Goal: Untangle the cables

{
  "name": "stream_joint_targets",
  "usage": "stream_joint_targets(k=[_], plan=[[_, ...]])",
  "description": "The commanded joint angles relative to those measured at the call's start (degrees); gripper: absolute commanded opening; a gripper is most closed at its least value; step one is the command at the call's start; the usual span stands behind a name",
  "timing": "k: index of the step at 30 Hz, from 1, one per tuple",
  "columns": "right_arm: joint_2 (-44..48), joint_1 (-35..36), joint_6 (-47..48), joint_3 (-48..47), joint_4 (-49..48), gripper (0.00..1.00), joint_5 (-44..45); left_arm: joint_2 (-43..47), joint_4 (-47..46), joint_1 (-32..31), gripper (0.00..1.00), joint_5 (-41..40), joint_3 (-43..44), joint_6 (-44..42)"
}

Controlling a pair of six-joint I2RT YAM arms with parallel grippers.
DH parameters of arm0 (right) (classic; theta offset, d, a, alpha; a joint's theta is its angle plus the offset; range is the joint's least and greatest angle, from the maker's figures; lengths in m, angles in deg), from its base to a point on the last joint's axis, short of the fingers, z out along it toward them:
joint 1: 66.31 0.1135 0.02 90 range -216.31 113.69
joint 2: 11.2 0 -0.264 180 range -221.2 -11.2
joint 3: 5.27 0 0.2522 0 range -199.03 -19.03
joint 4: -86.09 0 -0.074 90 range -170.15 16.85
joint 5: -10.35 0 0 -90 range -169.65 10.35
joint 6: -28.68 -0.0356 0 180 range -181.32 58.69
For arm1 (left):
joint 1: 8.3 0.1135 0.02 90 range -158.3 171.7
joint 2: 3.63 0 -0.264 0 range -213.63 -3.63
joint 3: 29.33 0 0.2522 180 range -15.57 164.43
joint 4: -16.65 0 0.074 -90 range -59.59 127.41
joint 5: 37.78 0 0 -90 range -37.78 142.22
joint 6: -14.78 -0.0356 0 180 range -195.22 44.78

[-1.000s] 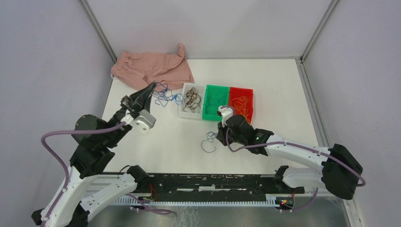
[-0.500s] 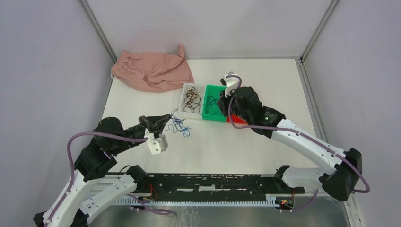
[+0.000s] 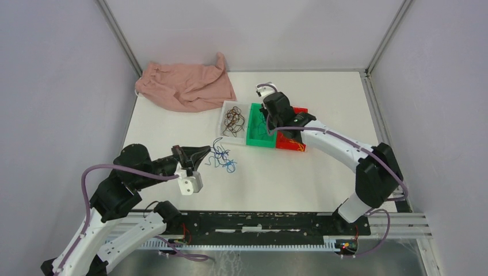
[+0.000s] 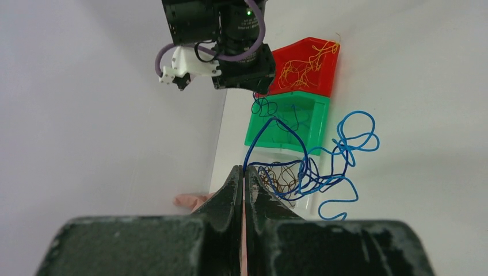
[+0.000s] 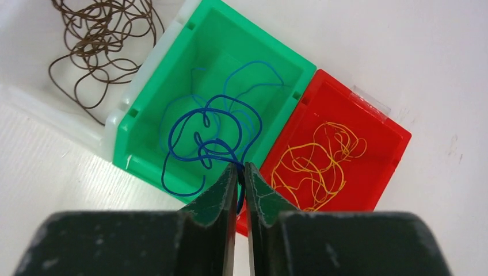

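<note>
My left gripper [image 3: 205, 154] is shut on a bunch of blue cables [image 3: 222, 160] that hangs in the air just right of it. In the left wrist view the tips [image 4: 243, 171] pinch one blue strand, and the loops [image 4: 340, 150] hang ahead. My right gripper [image 3: 266, 119] is over the green bin [image 3: 259, 142], shut on a dark blue cable [image 5: 202, 133] that dangles into it; the tips [image 5: 240, 170] grip the strand. Brown cables [image 3: 233, 119] lie in the white bin [image 3: 222, 135]. Yellow-orange cables [image 5: 316, 161] lie in the red bin [image 5: 377, 167].
The three bins stand side by side at mid-table: white, green, red [image 3: 297, 110]. A pink cloth [image 3: 187, 85] lies crumpled at the back left corner. Grey walls close off the back and both sides.
My left gripper has pulled the blue bunch from beside the cloth toward the front. My right gripper has carried a blue cable from the table up over the green bin.
</note>
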Motion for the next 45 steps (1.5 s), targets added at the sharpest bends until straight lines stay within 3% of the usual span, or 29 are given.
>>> stream_joint_targets(k=[1,4,8,11,17,23,26,32,45], plan=[[-5.55,-0.28,2.38,-6.24,-2.34,0.16,4.53,-0.29,-0.58,-0.18,0.03,2.65,1.02,-2.2],[-10.35,-0.41,2.43,-9.21,-2.32,0.21,5.71,-0.81,-0.63,-0.1,0.03,3.18,1.62,-1.7],[-12.2,-0.62,0.98,-11.7,-2.84,0.48,4.64,-0.84,-0.6,-0.18,0.03,3.64,1.47,-0.86],[-8.46,-0.76,0.09,-10.04,-5.49,0.55,0.64,-0.61,-1.88,-0.13,0.03,3.64,0.41,0.63],[5.49,-0.81,-2.87,-0.95,-13.78,0.62,-16.49,0.11,-9.62,-0.18,0.03,1.34,-3.32,8.23],[21.41,-0.76,-11.11,15.18,-28.36,0.65,-36.78,-2.65,-8.58,-0.17,0.03,0.52,-3.06,18.83],[27.48,-0.7,-15.86,21.62,-33.01,0.65,-41.78,-3.06,-9.14,-0.18,0.03,-0.56,-3.85,22.64],[30.99,1.34,-20.38,28.81,-36.83,0.69,-45.7,-3.62,-10.83,-0.18,0.03,0.27,-3.58,22.16],[27.35,12.05,-21.55,25.81,-34.02,0.73,-48.41,-3.37,-10.17,-0.18,0.03,1.32,-2.68,19.41]])
